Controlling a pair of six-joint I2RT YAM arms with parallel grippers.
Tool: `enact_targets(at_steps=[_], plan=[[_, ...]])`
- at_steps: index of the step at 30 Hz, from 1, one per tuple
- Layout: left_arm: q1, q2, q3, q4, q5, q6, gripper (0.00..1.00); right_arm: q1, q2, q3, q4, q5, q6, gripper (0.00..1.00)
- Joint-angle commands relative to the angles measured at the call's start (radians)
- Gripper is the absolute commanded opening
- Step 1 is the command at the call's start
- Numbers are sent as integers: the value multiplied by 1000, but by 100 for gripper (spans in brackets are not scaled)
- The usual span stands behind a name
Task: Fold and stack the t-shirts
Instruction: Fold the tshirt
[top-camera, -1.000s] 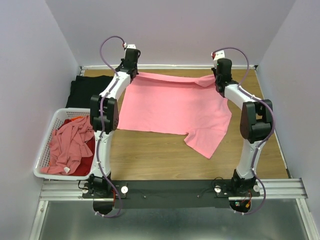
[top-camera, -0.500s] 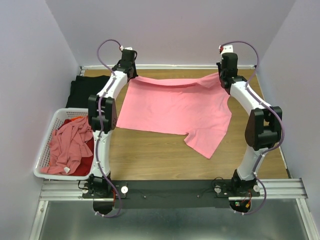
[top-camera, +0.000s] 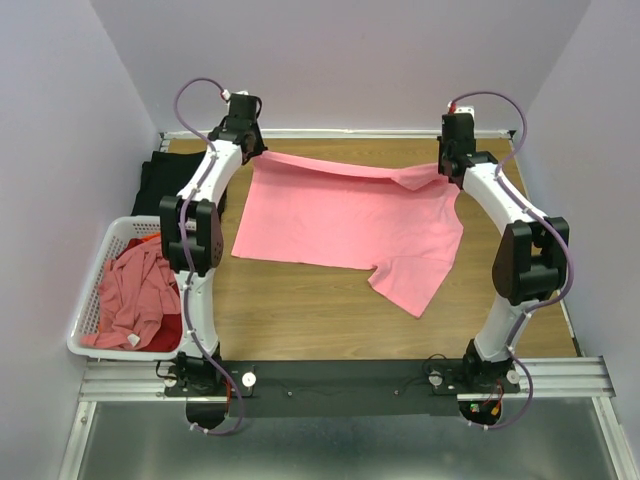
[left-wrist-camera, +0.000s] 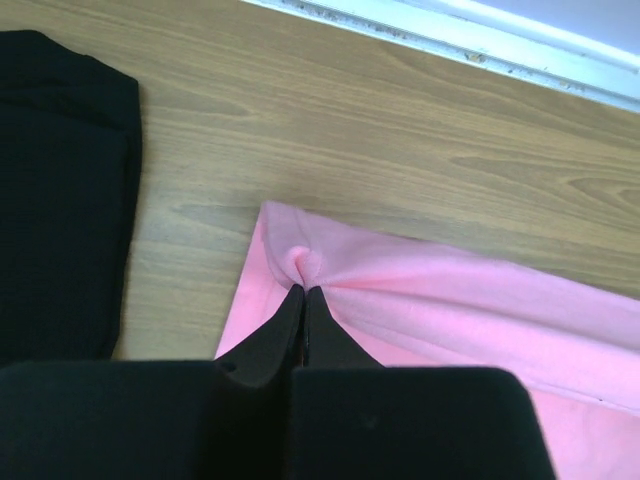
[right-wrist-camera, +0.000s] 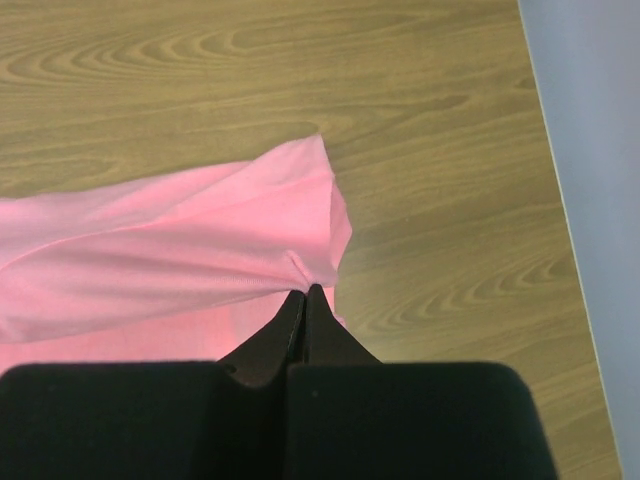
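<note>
- The wooden bench (top-camera: 300, 310) takes up most of what I can see, and everything else sits on it.
- A salmon-pink t-shirt (top-camera: 340, 215) is spread over the middle and far part of the bench. Most of it lies flat, with one sleeve trailing toward the near right. Its far edge is raised off the wood and drawn out in a line between the two arms, one far corner held at each end.
- A white slatted basket (top-camera: 85, 320) stands at the near left of the bench, just beside the left arm.
- A black t-shirt (top-camera: 165, 180) lies flat in the far left corner, behind the basket. A strip of bare wood separates it from the pink shirt's left corner.
- Inside the basket, a crumpled pink shirt (top-camera: 135, 285) is heaped over some red cloth (top-camera: 172, 325).
- The left fingers (left-wrist-camera: 275, 335) are clenched on the far left corner of the salmon-pink t-shirt. The cloth gathers into a small pucker right at their tips and fans away to the right.
- The right fingers (right-wrist-camera: 270, 340) are pinched tight on the far right corner of the same shirt. The cloth folds over just ahead of the tips and runs off to the left, with bare wood beyond it.
</note>
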Motion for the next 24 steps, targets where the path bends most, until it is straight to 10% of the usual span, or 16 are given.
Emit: enact_targets(at_steps=[1, 24], plan=[[15, -83, -29, 15, -27, -32, 0, -4, -16, -8, -78, 38, 81, 1], [29, -82, -286, 87, -42, -124, 0, -4, 18, -115, -187, -62, 215, 1]])
